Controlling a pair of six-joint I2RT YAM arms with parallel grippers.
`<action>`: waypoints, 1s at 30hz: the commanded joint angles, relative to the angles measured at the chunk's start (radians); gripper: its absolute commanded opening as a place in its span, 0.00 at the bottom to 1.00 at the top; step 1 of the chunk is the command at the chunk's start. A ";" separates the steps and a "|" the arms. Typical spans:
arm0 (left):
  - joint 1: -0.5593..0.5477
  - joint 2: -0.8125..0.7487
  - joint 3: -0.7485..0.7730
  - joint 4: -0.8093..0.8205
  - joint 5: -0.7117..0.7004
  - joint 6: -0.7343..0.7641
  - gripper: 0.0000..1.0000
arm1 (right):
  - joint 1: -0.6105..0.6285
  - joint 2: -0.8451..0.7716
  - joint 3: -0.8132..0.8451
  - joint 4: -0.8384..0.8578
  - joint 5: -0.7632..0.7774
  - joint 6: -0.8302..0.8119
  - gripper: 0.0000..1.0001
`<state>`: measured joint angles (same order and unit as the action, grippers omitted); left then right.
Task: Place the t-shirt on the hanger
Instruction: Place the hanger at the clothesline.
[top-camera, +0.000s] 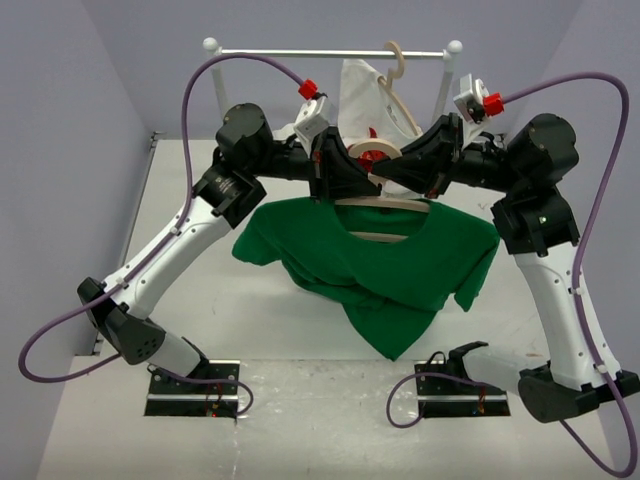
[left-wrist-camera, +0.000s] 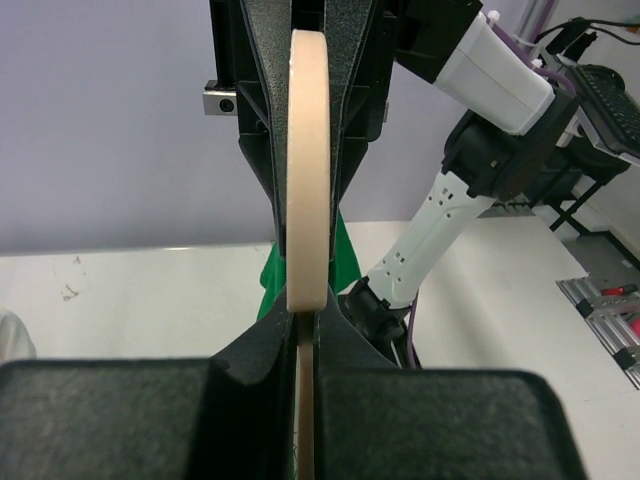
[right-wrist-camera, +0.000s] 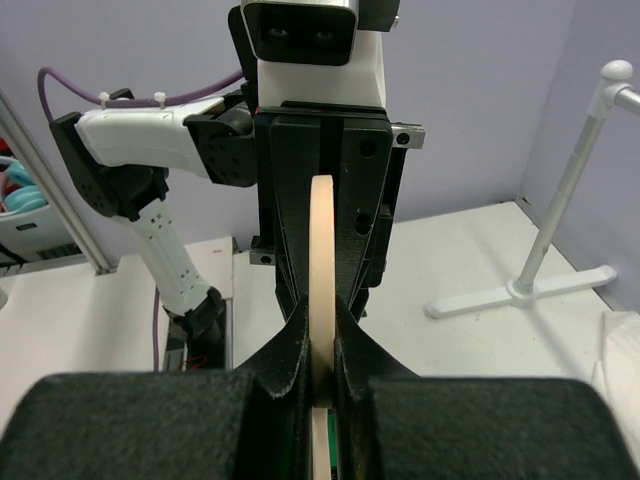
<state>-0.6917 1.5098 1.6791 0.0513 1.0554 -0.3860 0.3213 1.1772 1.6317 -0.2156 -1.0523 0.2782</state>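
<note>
The green t-shirt (top-camera: 385, 275) hangs in the air on the pale wooden hanger (top-camera: 385, 206), its collar around the hanger's neck and its hem drooping toward the table. My left gripper (top-camera: 335, 185) is shut on the middle of the hanger. My right gripper (top-camera: 422, 172) is shut on its hook. In the left wrist view the hanger (left-wrist-camera: 306, 170) stands edge-on, pinched in the gripper (left-wrist-camera: 304, 335), with a strip of green cloth (left-wrist-camera: 346, 258) behind. In the right wrist view the hanger (right-wrist-camera: 322, 250) is clamped in the gripper (right-wrist-camera: 322, 355).
A white clothes rail (top-camera: 300, 52) stands at the back of the table, with a second wooden hanger (top-camera: 396, 62) carrying a white t-shirt with a red print (top-camera: 362, 95). The rail's foot (right-wrist-camera: 520, 290) lies on the table to the right. Purple walls surround the table.
</note>
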 joint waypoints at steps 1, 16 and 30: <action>0.004 0.007 0.009 0.065 -0.072 -0.046 0.00 | -0.001 -0.025 -0.016 0.077 0.006 0.003 0.00; 0.180 0.001 0.018 0.056 0.324 -0.012 0.00 | -0.222 -0.262 -0.165 -0.390 -0.030 -0.431 0.99; 0.200 0.001 0.084 0.083 0.392 -0.046 0.00 | -0.056 -0.159 -0.040 -0.691 0.148 -0.641 0.58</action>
<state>-0.5064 1.5284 1.6944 0.0703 1.4199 -0.4028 0.2100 0.9684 1.5583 -0.7819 -1.0041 -0.2861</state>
